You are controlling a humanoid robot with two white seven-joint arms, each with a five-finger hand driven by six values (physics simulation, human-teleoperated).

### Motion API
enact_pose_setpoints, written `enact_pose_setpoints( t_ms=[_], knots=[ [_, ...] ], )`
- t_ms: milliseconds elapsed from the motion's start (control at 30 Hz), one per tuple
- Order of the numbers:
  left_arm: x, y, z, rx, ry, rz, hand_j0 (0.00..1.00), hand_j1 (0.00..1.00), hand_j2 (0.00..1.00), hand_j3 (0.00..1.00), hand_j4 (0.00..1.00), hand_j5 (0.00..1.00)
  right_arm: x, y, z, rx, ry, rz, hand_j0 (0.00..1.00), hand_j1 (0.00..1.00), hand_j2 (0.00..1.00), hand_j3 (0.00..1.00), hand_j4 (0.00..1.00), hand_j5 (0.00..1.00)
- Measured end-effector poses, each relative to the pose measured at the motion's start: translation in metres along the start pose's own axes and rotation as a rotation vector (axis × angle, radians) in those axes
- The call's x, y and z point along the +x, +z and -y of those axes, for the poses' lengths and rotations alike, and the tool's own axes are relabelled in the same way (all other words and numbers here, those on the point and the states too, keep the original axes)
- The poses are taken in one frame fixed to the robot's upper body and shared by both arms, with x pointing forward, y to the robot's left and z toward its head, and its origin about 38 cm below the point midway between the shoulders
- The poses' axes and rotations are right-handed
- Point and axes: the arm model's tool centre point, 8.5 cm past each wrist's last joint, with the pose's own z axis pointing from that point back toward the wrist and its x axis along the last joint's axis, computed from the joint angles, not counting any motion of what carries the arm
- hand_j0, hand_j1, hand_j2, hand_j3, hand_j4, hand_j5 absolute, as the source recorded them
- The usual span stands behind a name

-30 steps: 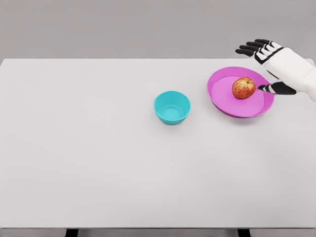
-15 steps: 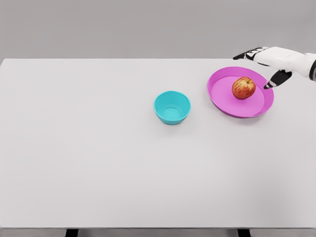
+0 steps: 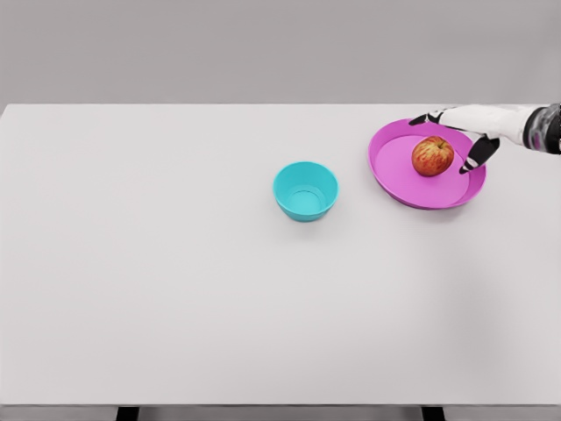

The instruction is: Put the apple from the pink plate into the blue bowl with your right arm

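A red-yellow apple (image 3: 433, 156) lies on the pink plate (image 3: 396, 175) at the right of the table. My right hand (image 3: 449, 140) reaches in from the right edge and hovers low over the plate's far right side, just beside the apple. Its fingers are spread open: the upper fingertips (image 3: 417, 120) point left above the apple, and the thumb (image 3: 479, 156) hangs down to the apple's right. Nothing is held. The blue bowl (image 3: 305, 190) stands empty near the table's middle, left of the plate. The left arm does not show.
The white table (image 3: 175, 281) spans the whole view, its front edge along the bottom. A grey wall lies behind its far edge.
My right hand has dropped and moved left, from beyond the plate's far right rim to right beside the apple. Apple, plate and bowl have not moved.
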Motion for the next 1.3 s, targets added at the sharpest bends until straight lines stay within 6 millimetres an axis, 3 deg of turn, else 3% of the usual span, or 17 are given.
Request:
enact_pose_setpoints(
  t_ms=[300,767,867,967,1000,1300],
  knots=[
    [0.0,0.0,0.0,0.0,0.0,0.0,1.0,1.0,1.0,1.0,1.0,1.0,-0.002,-0.017,-0.01,0.044,-0.034,-0.016,1.0,1.0,1.0,1.0,1.0,1.0],
    [0.0,0.0,0.0,0.0,0.0,0.0,1.0,1.0,1.0,1.0,1.0,1.0,-0.003,-0.025,-0.018,0.068,-0.052,-0.027,1.0,1.0,1.0,1.0,1.0,1.0],
    [0.0,0.0,0.0,0.0,0.0,0.0,1.0,1.0,1.0,1.0,1.0,1.0,-0.002,-0.026,-0.019,0.076,-0.048,-0.028,0.91,0.91,0.91,0.91,0.91,0.91],
    [0.0,0.0,0.0,0.0,0.0,0.0,1.0,1.0,1.0,1.0,1.0,1.0,-0.002,-0.026,-0.02,0.081,-0.045,-0.029,0.66,0.66,0.66,0.66,0.66,0.66],
    [0.0,0.0,0.0,0.0,0.0,0.0,1.0,1.0,1.0,1.0,1.0,1.0,-0.002,-0.026,-0.021,0.081,-0.047,-0.029,0.63,0.63,0.63,0.63,0.63,0.63],
    [0.0,0.0,0.0,0.0,0.0,0.0,1.0,1.0,1.0,1.0,1.0,1.0,-0.002,-0.026,-0.021,0.083,-0.043,-0.026,0.52,0.52,0.52,0.52,0.52,0.52]
  ],
)
